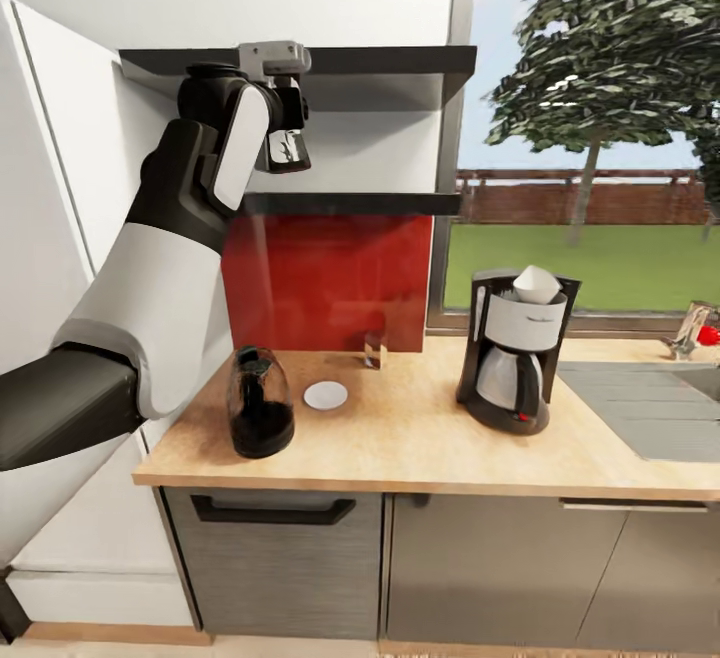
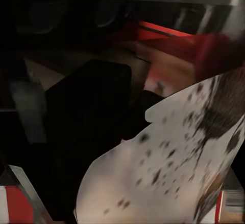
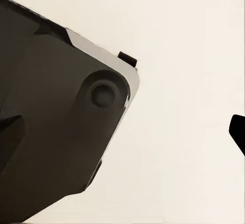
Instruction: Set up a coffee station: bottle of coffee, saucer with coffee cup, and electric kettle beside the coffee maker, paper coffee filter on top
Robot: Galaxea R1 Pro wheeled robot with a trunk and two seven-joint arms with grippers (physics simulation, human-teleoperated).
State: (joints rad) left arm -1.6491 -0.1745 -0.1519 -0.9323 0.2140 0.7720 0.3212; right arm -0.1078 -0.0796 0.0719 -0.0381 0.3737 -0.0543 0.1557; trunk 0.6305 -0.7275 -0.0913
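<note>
Left end effector (image 1: 287, 153), raised between the two black slabs of the kitchen shelf (image 1: 350, 203), pointed down with a small glassy object between its fingers, apparently the bottle of coffee (image 1: 286, 148); whether the fingers clamped it could not be told. On the counter (image 1: 420, 438) below: electric kettle (image 1: 259, 403) near the left front corner, saucer (image 1: 325, 395) just beside it toward the back, a small glass (image 1: 374, 348) at the red back panel (image 1: 330, 283). Coffee maker (image 1: 515, 348) stood further right near the back edge, with the paper coffee filter (image 1: 537, 284) on top; right end effector's state could not be told.
</note>
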